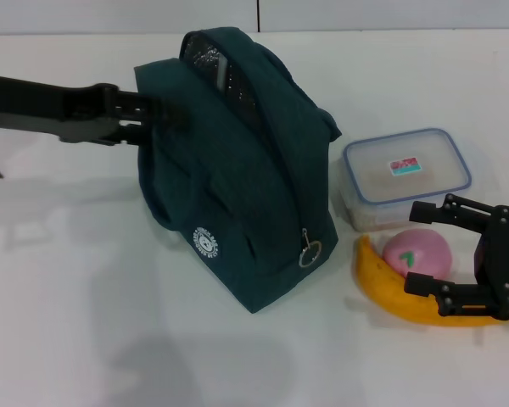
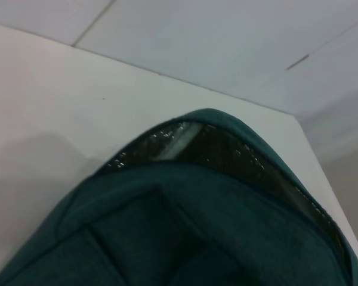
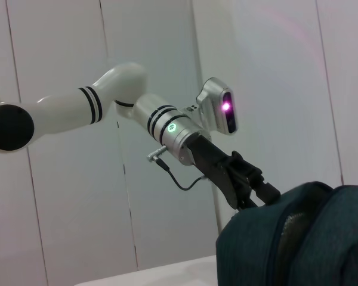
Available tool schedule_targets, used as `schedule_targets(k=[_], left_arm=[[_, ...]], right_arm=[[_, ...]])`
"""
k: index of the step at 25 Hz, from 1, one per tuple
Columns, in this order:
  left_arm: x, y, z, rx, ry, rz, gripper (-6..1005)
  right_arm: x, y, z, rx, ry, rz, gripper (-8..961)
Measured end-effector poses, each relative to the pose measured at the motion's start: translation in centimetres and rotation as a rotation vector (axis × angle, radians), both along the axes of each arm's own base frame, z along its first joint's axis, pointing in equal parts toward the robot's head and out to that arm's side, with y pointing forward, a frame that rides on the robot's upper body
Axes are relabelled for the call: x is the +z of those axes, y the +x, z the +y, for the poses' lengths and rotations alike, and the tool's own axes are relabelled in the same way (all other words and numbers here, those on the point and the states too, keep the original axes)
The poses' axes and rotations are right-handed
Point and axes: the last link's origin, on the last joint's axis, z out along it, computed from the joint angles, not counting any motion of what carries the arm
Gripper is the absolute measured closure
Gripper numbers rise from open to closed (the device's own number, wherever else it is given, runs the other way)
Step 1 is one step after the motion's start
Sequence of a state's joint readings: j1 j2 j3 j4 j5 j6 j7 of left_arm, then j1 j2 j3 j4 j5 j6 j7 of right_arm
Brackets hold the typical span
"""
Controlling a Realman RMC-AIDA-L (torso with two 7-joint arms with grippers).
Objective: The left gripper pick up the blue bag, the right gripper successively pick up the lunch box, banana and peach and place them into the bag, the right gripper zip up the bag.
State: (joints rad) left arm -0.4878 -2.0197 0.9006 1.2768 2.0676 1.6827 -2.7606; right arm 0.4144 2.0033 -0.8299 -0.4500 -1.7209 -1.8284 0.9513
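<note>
Head view shows the left gripper [image 1: 157, 114] pressed into the upper left side of the blue bag [image 1: 237, 170], fingers clamped on the fabric; the bag sits upright on the white table [image 1: 68, 280], whether fully lifted cannot be told. Its top opening shows silver foil lining, partly parted. The right wrist view confirms that claw gripping the bag's edge. The right gripper [image 1: 441, 250] hovers low at the table's right side, fingers spread wide on either side of the peach [image 1: 417, 253], gripping nothing. The peach rests against the banana [image 1: 386, 292], which curves around its near side; the lunch box [image 1: 405, 176] stands just behind them, lid on, beside the bag.

Judgement: the bag hold is established; the lunch box pick is the step in hand, not yet begun. The right gripper is poised over the peach rather than the box, so the next move calls for shifting rearward, straddling the box's narrow span and closing firmly.
</note>
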Motion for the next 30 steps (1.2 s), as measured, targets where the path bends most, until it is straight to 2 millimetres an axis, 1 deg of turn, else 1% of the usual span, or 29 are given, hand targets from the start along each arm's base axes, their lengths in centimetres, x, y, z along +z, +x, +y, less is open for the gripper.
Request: schedule_targets(k=[3,6,14,20,27,30], left_arm=[[-0.6,0.3,0.1,-0.007,-0.011,0.007,205],[-0.9,0.1,0.1,0.008,-0.015,0.02,210],[-2.0,0.3,0.3,0.052,-0.045,-0.028,223],[-2.3,0.5,0.5,0.079,-0.059,-0.048,234],[-2.2,0.3,0.6,0.108,-0.05,-0.069,246],[-2.6,0.3,0.6,0.119,-0.054,-0.079,251]], right_arm=[[0.1,0.0,0.1,0.003,0.0,-0.001,96],[0.1,-0.1,0.1,0.004,0.001,-0.001,96],[0.1,0.0,0.1,0.006,0.015,0.003,97],[0.0,0.0,0.0,0.01,0.021,0.003,96],[0.1,0.0,0.1,0.009,0.024,0.005,97],[0.3,0.1,0.1,0.002,0.037,0.013,97]])
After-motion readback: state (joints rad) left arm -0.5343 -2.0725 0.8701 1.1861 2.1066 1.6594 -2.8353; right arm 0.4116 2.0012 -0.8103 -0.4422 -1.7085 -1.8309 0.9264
